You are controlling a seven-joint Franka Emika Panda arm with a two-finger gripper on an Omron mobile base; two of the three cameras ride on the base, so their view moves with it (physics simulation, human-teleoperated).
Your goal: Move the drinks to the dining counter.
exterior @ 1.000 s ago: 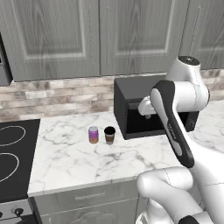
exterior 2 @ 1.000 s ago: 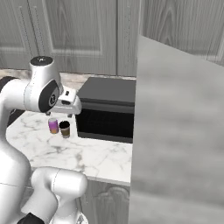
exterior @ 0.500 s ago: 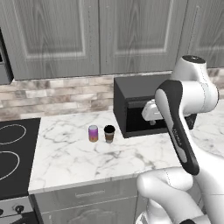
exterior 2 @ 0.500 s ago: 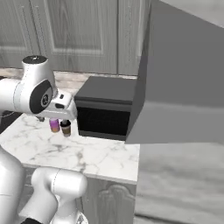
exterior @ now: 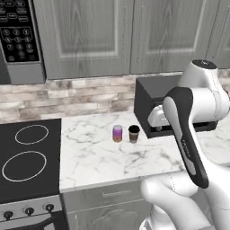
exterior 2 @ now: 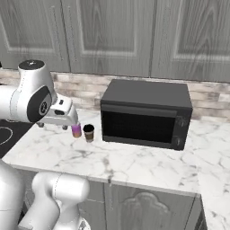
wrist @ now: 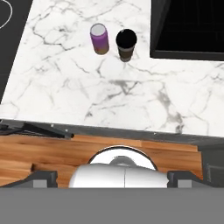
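Observation:
The two drinks stand side by side on the marble worktop: a purple-to-orange can and, right of it, a brown cup with a black lid. Both are upright and a small gap apart. My gripper hangs well above the worktop, nearer its front edge than the drinks, pointing down. Its jaws stand wide open with nothing between them. The dining counter is out of view.
A black microwave sits just right of the cup. A black stove lies to the left of the marble. Grey cabinets hang above a brick backsplash. Wooden floor shows below the worktop's front edge.
The whole picture has shifted, so the base has driven and the cameras moved; a grey panel no longer blocks the right base view. The drinks keep their places. The gripper stays open.

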